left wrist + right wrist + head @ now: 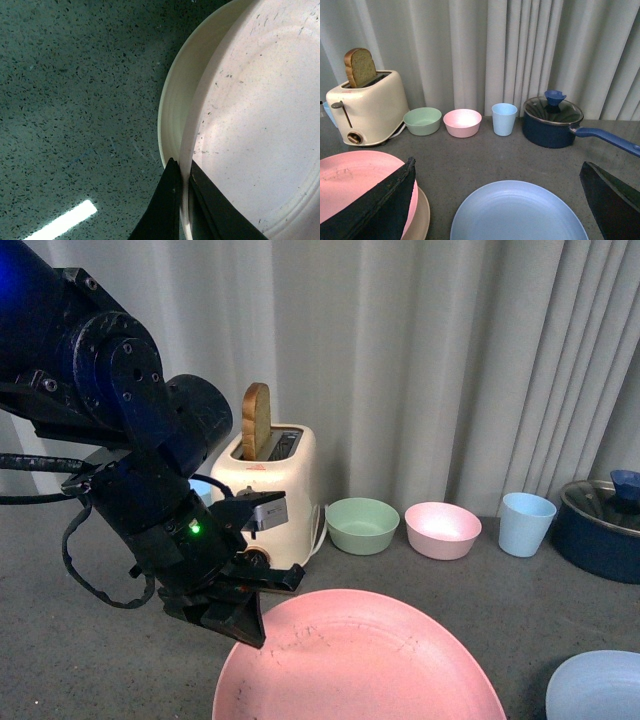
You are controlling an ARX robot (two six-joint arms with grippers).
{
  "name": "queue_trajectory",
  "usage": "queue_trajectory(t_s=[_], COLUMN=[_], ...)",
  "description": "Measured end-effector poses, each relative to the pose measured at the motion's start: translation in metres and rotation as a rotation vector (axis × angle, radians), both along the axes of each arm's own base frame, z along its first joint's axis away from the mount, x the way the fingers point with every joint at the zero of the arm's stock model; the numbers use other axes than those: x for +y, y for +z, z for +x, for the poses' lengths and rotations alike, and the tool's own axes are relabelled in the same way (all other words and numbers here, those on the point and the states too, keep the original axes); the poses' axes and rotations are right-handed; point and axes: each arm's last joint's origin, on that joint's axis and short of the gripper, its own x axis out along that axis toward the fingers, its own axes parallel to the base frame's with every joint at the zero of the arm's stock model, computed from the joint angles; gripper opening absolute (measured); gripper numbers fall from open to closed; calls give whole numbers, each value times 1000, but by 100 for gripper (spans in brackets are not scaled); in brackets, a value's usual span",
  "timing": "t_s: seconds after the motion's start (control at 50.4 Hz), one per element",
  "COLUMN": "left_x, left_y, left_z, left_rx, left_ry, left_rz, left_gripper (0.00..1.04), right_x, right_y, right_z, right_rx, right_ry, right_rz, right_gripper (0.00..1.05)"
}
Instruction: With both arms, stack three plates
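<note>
My left gripper (250, 625) is shut on the left rim of the pink plate (360, 660) and holds it in the front view's lower middle. In the left wrist view the jaws (184, 185) pinch the pink plate's (255, 125) rim, with the cream-beige plate (172, 105) just beneath it. The right wrist view shows the pink plate (355, 180) over the cream-beige plate (420, 215). The light blue plate (517, 212) lies on the table between my open right gripper's (497, 200) fingers; it also shows at the front view's lower right (600, 688).
A cream toaster (270, 495) with a slice of bread stands at the back. Beside it are a green bowl (362, 525), a pink bowl (442, 529), a light blue cup (526, 523) and a dark blue lidded pot (600, 525). A curtain hangs behind.
</note>
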Motion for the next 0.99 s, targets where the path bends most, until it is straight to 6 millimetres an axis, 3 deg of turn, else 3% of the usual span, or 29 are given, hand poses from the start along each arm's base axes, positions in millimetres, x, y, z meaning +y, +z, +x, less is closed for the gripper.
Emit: queue_trajectory(t_s=[0.496, 0.992], left_x=[-4, -12], left_y=[-10, -23], left_z=[3, -7], left_rx=[-13, -14], left_ry=[-3, -37], left_rz=[17, 44], left_gripper=[3, 3], right_x=[0, 0], right_y=[0, 0], right_z=[0, 0], right_rx=[0, 0], right_ry=[0, 0], right_rz=[0, 0], right_gripper=[97, 97])
